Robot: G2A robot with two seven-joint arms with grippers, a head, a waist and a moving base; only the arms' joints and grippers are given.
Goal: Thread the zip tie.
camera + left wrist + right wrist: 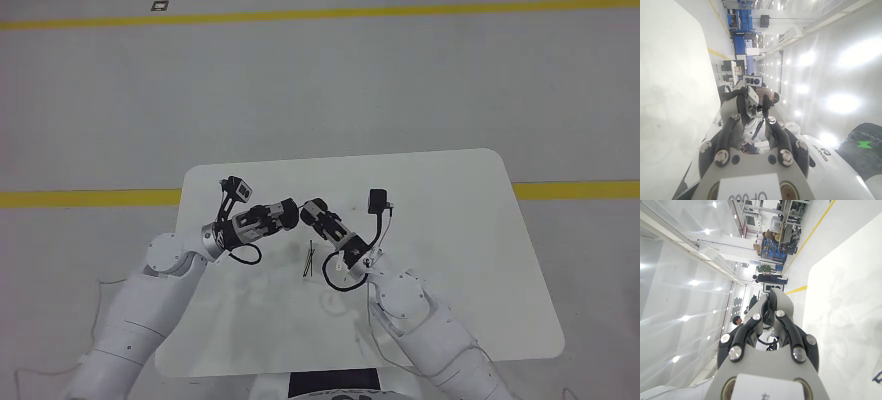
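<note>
**Two Grippers Tip to Tip, Zip Tie at the Right Fingertips**

Counted one white table (450,300), rounded at the corners, and two yellow floor lines (100,197) beyond it.

Counted two arms over the table, set nose to nose near its middle: left gripper (291,212) and right gripper (311,210), fingertips almost together. Could not tell whether touching.

Found the left fingers (728,108) partly spread, with no hold on anything visible. Glimpsed the tip of the opposite gripper in the gap between them.

Found the right fingers (783,302) close together, black ribbed pads (771,306) nearly face to face. Took the zip tie to be pinched there.

Noted two wrist cameras (237,187), one per arm, and black cables (245,257) looping off both wrists.

Spotted the zip tie (310,262) at the right fingertips, a thin dark strip reaching toward the left fingers. Spotted another tie or two lying flat on the table, well back from both sets of fingertips on the robot's side, apart from every finger. Read them as two thin dark strokes close side by side; could not tell one bent tie from two.

Saw the right arm and its cable loop crowding just beside those strokes, on the side away from the left arm.
</note>
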